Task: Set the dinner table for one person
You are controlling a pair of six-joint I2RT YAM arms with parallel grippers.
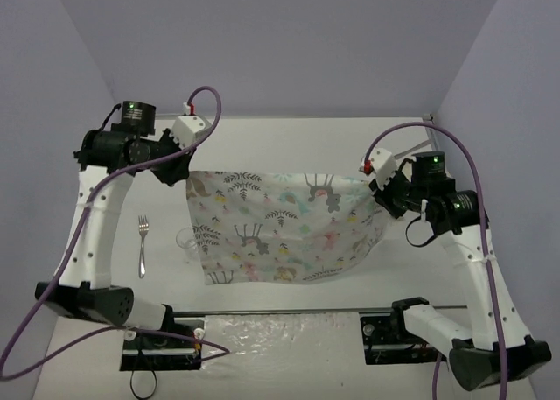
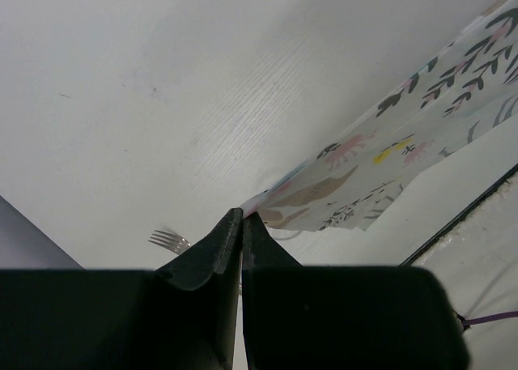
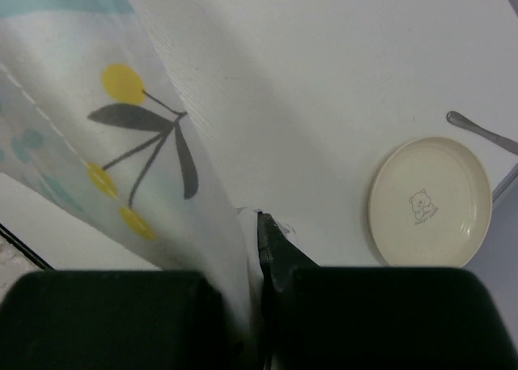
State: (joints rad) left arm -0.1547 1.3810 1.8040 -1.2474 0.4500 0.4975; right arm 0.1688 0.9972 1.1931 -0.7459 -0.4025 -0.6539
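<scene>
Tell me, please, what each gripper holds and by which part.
Both hold the printed cloth: the left gripper pinches its far left corner, the right gripper its far right corner.

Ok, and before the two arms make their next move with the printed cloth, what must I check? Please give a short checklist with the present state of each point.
1. Left pincer grips a corner of the cloth: ok, shut on it.
2. Right pincer grips the other far corner: ok, the cloth is pinched between its fingers.
3. Fork clear of the cloth: ok, it lies apart on the left.
4. Glass clear of the cloth: not ok, it stands right at the cloth's left edge.
5. Plate clear of the cloth: cannot tell, only the right wrist view shows it.
</scene>
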